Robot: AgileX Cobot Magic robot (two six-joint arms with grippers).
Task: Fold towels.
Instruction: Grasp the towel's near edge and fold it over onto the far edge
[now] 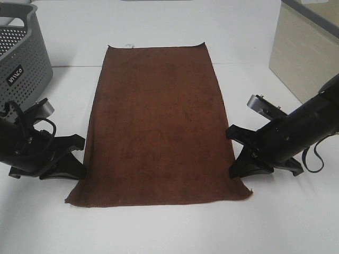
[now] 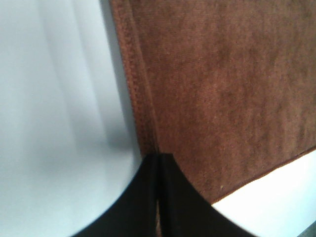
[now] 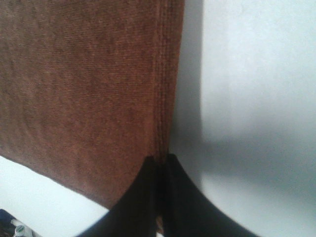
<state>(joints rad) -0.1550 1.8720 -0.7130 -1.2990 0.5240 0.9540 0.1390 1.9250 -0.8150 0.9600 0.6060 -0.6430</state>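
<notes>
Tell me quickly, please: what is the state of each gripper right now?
Left gripper: closed, pinching the left long edge of the towel.
Right gripper: closed, pinching the towel's right long edge.

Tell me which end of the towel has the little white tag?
The far end of the towel, holding the tag; the near end has none.
</notes>
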